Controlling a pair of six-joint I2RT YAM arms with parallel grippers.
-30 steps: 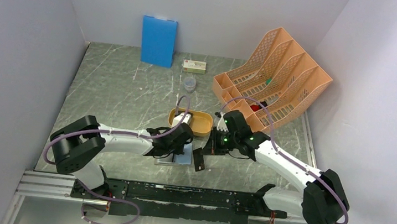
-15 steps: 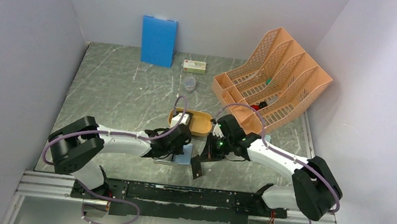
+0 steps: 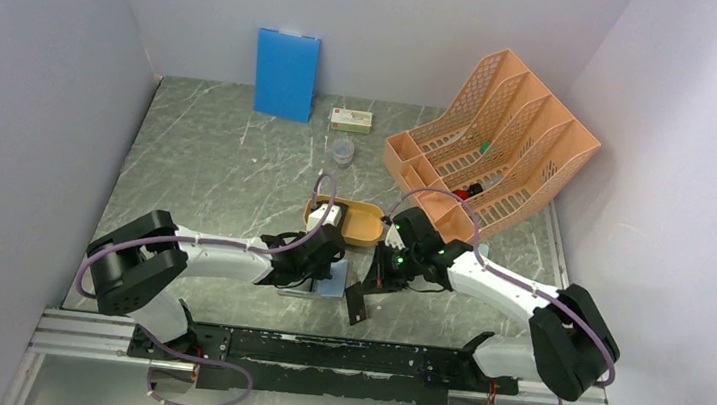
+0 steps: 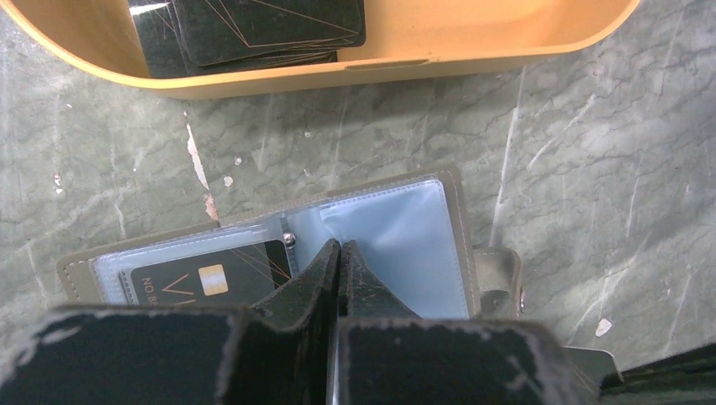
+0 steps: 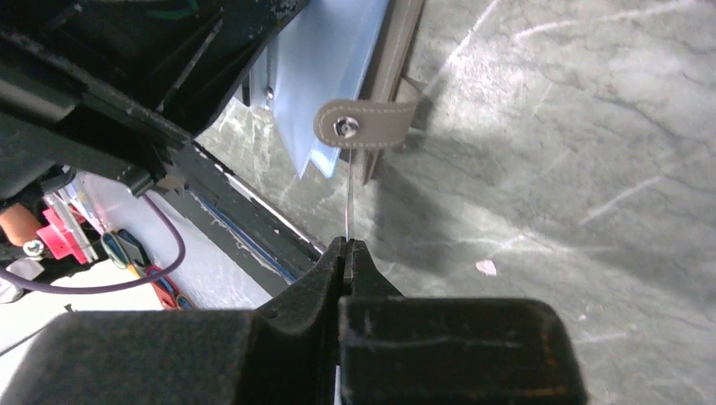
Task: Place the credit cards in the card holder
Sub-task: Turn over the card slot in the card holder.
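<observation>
The grey card holder (image 4: 460, 245) lies open on the table, pale blue pockets up, also seen in the top view as the card holder (image 3: 333, 283). One black credit card (image 4: 211, 283) sits in its left pocket. My left gripper (image 4: 339, 246) is shut at the holder's middle fold, with a thin pale sliver of pocket between the fingers. More credit cards (image 4: 270, 25) lie stacked in the yellow tray. My right gripper (image 5: 346, 243) is shut on a credit card (image 5: 348, 194) seen edge-on, just short of the holder's snap strap (image 5: 363, 126). From above, that held card (image 3: 356, 305) hangs below the right gripper (image 3: 363, 289).
The mustard-yellow oval tray (image 4: 405, 63) stands just beyond the holder. Further back are a blue board (image 3: 285, 74), a small box (image 3: 351, 118) and a clear cup (image 3: 342, 151). An orange file rack (image 3: 492, 136) fills the back right. The arms' base rail (image 3: 318, 354) runs along the near edge.
My left gripper has closed fully at the holder's fold. The right arm has come lower with its card and is still moving.
</observation>
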